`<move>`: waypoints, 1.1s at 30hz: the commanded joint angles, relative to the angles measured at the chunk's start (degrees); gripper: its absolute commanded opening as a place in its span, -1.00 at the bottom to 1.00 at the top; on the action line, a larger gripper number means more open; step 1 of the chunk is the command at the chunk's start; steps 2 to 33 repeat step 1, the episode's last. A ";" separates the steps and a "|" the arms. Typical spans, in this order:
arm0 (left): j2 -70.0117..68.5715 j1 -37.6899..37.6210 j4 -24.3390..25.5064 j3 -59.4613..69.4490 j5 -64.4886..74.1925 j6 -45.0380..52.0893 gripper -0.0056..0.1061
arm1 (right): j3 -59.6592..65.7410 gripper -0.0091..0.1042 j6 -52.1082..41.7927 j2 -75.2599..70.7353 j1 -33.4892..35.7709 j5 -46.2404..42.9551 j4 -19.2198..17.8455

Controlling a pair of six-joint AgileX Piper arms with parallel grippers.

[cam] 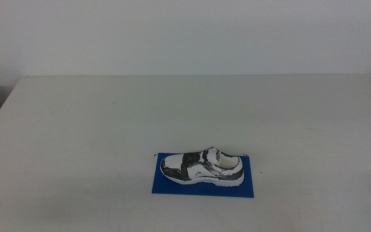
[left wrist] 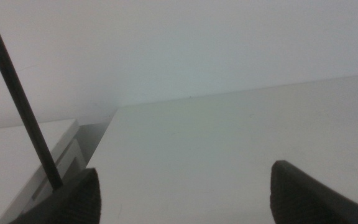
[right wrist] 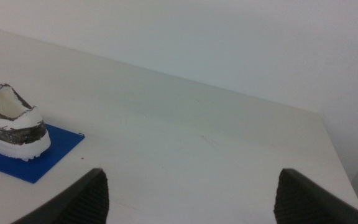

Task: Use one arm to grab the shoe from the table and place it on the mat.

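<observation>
1. Resting on the mat (cam: 172,185), the shoe (cam: 202,165) lay upright on its sole, toe toward the left arm's side and heel toward the right arm's side, with blue showing along its front and at both ends.
2. The mat sat flat on the bench (cam: 95,122), nearer the camera than the bench's middle and slightly toward the right arm's side.
3. Judged from that layout, the placing step looked finished: the shoe was on its target and neither gripper touched it.
4. The left gripper (left wrist: 185,190) waited well apart from the shoe, its 2 jaws spread wide with only bare bench between them; in the middle view just a dark tip showed at the bottom-left corner.
5. The right gripper (right wrist: 191,196) was likewise released, jaws apart and holding nothing, well clear of the mat. Its wrist camera caught the shoe's heel (right wrist: 17,124) and 2 corners of the mat (right wrist: 55,152).
6. In the middle view that gripper appeared only as a dark speck at the bottom-right edge.
7. The next move, as I judged it, called for little: both arms could hold their parked poses, and no regrasp seemed needed unless the shoe had to sit more centrally.
</observation>
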 commanded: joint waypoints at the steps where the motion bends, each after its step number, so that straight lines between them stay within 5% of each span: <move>1: -0.41 -0.29 -0.49 0.29 -4.67 -0.37 0.78 | 0.29 0.78 -0.33 -1.51 -0.51 -3.93 -0.85; 33: -0.41 -0.29 -0.49 0.29 -4.67 -0.37 0.78 | 0.29 0.78 -0.33 -1.51 -0.51 -3.93 -0.85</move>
